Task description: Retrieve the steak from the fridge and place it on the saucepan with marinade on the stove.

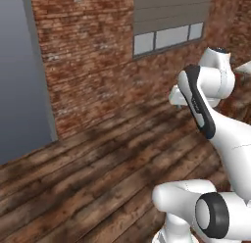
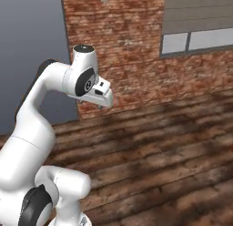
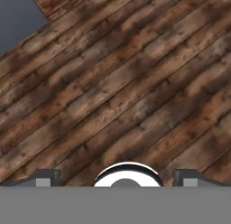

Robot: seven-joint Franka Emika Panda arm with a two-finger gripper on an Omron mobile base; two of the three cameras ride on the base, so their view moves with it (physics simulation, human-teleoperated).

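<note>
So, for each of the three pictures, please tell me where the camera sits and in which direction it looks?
Left base view: behind the arm to its left, facing forward and down at the plank floor, brick wall and a grey panel.
Right base view: behind to the right, same direction; the arm rises at lower left.
Hand view: on the hand, looking down at the floor; the open gripper with its fingertips wide apart.
Both base views share the wall, the window and the floor.
</note>
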